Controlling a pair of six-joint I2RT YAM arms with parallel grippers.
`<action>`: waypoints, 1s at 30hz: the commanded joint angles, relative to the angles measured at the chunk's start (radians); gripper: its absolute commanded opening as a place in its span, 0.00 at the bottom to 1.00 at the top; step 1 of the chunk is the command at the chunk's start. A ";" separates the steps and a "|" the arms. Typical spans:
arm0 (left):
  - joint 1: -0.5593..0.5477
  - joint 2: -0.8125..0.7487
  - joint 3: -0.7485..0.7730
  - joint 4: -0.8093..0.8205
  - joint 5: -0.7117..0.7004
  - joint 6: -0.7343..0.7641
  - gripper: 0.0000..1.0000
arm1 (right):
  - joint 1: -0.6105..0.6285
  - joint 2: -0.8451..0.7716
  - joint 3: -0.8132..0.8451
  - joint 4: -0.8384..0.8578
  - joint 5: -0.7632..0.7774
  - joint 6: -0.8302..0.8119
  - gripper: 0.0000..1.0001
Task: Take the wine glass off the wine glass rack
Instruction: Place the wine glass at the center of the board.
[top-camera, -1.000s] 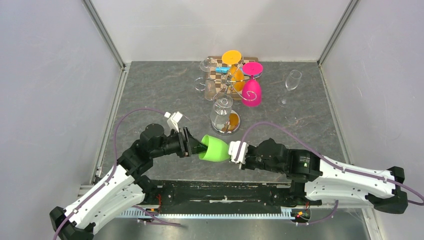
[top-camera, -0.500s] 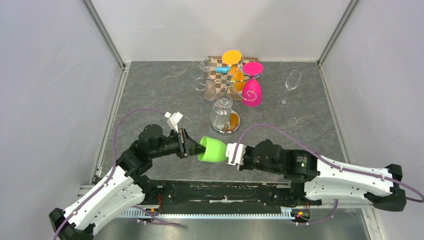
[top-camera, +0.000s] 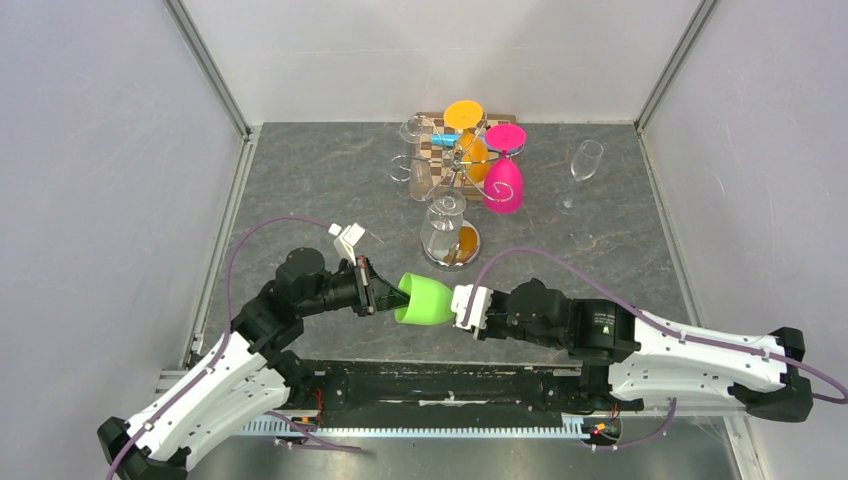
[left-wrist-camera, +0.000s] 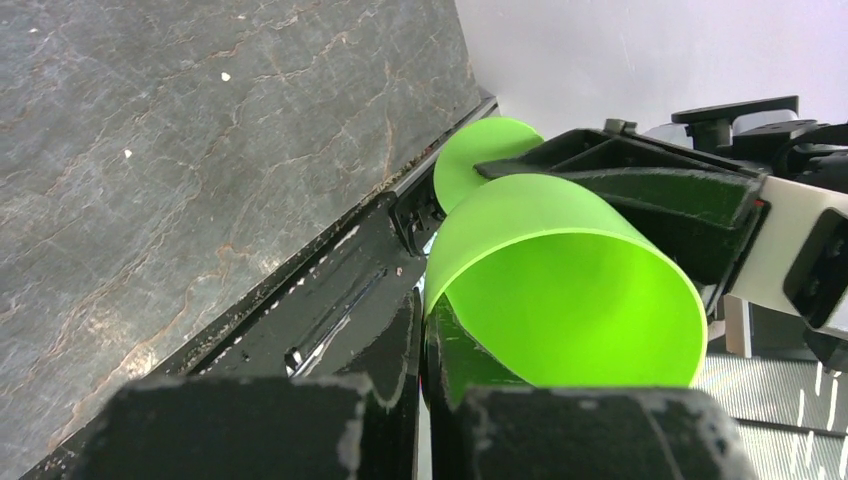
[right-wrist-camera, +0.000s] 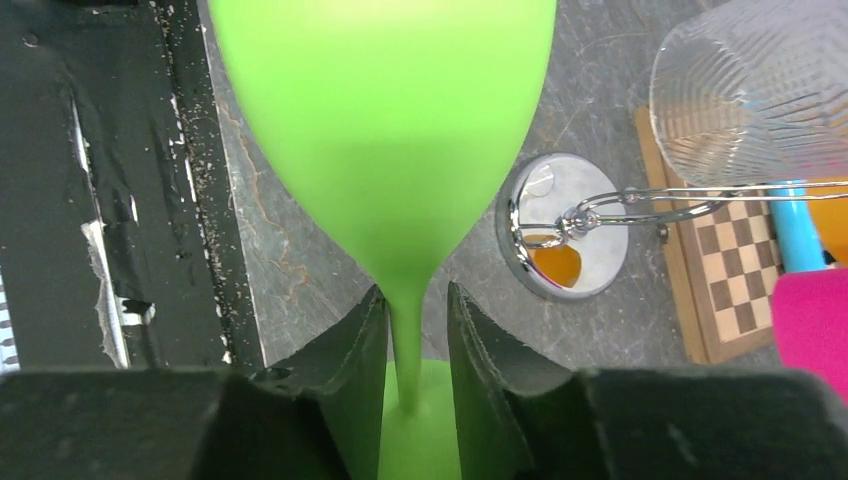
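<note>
The matte lime-green wine glass (top-camera: 428, 299) hangs sideways at 6 o'clock over the grey veined surface (top-camera: 320, 190), well apart from the shiny chrome wine glass rack (top-camera: 458, 160) at 12 o'clock. The left claw (top-camera: 385, 294) pinches the bowl's thin rim, one finger inside and one outside. The right claw (top-camera: 462, 306) is opening round the slender stem, beside the flat round foot

From above, the green glass (top-camera: 428, 298) shows only its bowl; stem and foot are hidden within the right end effector (top-camera: 460, 305). In the right wrist view its rim runs off the top edge. Beyond the green glass, a rod of the rack (right-wrist-camera: 590, 255) and a clear glass (right-wrist-camera: 750, 90) are cut by the right edge.
</note>
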 joint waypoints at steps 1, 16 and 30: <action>0.007 -0.012 0.057 -0.064 -0.014 0.026 0.02 | 0.004 -0.030 0.057 0.021 0.055 0.012 0.35; 0.007 0.019 0.205 -0.343 -0.214 0.184 0.02 | 0.004 -0.198 0.040 0.029 0.209 0.082 0.67; 0.007 0.197 0.403 -0.575 -0.608 0.351 0.02 | 0.003 -0.179 0.106 0.029 0.468 0.240 0.98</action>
